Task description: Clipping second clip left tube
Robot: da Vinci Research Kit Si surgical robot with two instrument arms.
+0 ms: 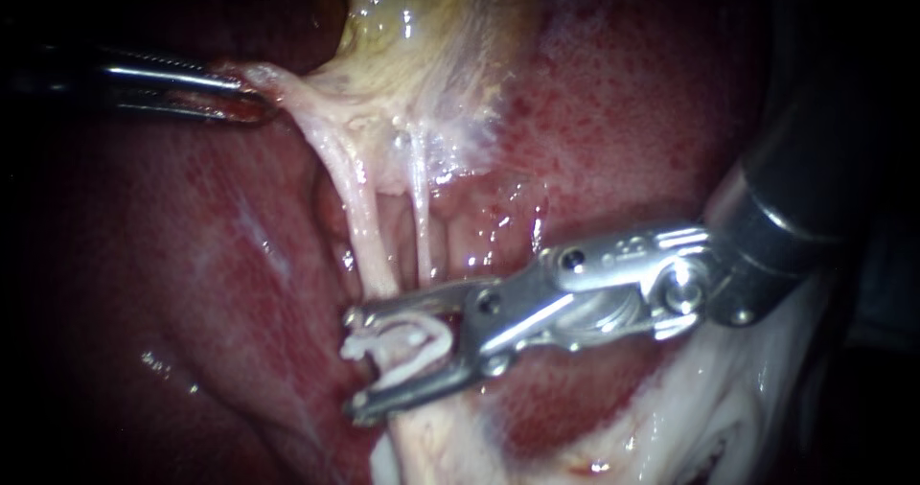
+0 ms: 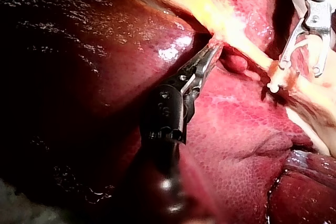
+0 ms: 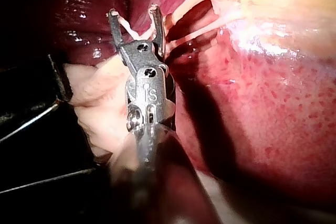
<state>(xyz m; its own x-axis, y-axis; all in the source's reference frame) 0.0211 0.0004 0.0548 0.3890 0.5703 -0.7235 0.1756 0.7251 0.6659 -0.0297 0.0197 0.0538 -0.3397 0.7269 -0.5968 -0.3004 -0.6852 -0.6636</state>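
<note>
Endoscope view: your left instrument (image 1: pixel 251 97) enters from the left, its hand closed on pale tissue (image 1: pixel 287 90) at the gallbladder's (image 1: pixel 422 25) lower edge. The left tube (image 1: pixel 369 226) and right tube (image 1: pixel 420 207) lie side by side and run from that tissue toward you over the liver (image 1: pixel 172 284). Your right instrument (image 1: pixel 357 362) enters from the right, its hand spread wide and carrying an open white clip (image 1: pixel 402 343). The clip is in front of the left tube at its near end. Left wrist view: the left instrument (image 2: pixel 210 53) has its hand clamped on the pale tissue (image 2: pixel 227 38). Your right instrument (image 2: pixel 300 67) is ahead and well apart, with the clip (image 2: pixel 275 80) at the tube. Right wrist view: the right instrument (image 3: pixel 134 14) has its hand wide, and the clip (image 3: pixel 126 23) spans between the tips. The liver (image 3: pixel 273 108) lies beside it.
</note>
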